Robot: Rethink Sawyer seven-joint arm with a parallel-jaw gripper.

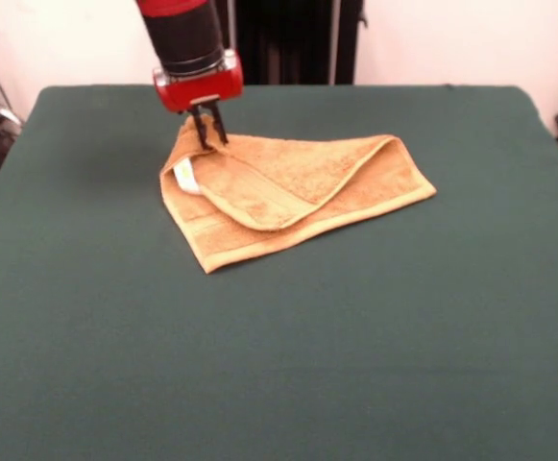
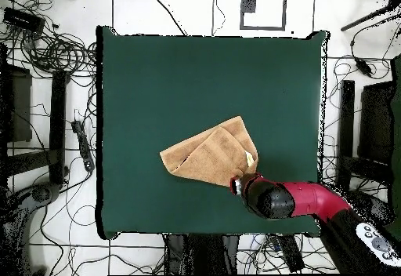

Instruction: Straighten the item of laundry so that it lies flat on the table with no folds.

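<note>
The item of laundry [image 1: 298, 192], an orange-tan towel, lies folded over itself on the far middle of the green table [image 1: 259, 375]. One flap is doubled across the top, and a small white label [image 1: 184, 175] shows at its left end. My gripper [image 1: 211, 133] comes down onto the towel's far-left corner, fingers close together and pinching the cloth, which peaks up slightly there. In the overhead view the towel [image 2: 207, 155] sits a little below the table's [image 2: 196, 69] centre, with the gripper [image 2: 237, 183] at its lower-right corner next to the label [image 2: 249, 160].
Green table surface surrounds the towel on all sides. Cables [image 2: 55, 49] and dark equipment [image 2: 368, 132] lie on the floor around the table. A black stand [image 1: 288, 38] rises behind the far edge.
</note>
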